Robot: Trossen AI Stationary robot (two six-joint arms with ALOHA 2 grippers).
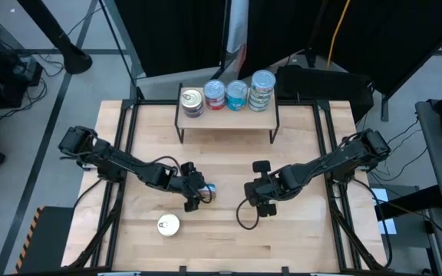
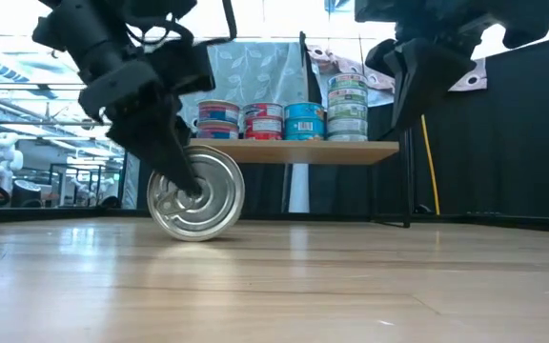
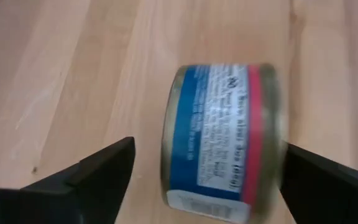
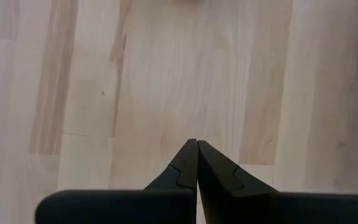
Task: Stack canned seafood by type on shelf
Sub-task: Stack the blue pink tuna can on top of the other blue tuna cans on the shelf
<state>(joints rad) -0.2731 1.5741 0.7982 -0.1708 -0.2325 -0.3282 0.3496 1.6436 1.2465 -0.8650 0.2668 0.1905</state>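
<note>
At the lower left of the high view we see a cream-lidded tin (image 1: 168,225) lying flat on the counter (image 1: 298,153), well apart from everything else; we judge it is waiting its turn.

Just right of it, near the frame's middle left, the left end effector (image 1: 198,192) hangs low over the counter with its fingers (image 3: 98,171) spread wide on either side of a blue-and-red tin (image 1: 209,192). This tin stands on its rim rather than on a flat end: in the low view its bare metal face (image 2: 196,192) is turned toward that camera. Its short axis therefore lies level with the counter, running roughly from the shelf side toward the front edge, and it could roll sideways. In the left wrist view the label looks smeared, so the tin may be moving, though we cannot be sure. The fingers flank the tin's two flat ends without touching them, which we read as a grasp lined up across the tin's thickness, or a release just made.

At the upper centre, the shelf (image 1: 227,116) carries four stacks of tins (image 1: 226,95) in a row, a gold-lidded one at its left end and silver-lidded ones to the right, so the sorting is partly done.

To the right of centre, the right end effector (image 1: 261,201) hovers over bare counter, its fingers pressed together and holding nothing, apparently waiting.
</note>
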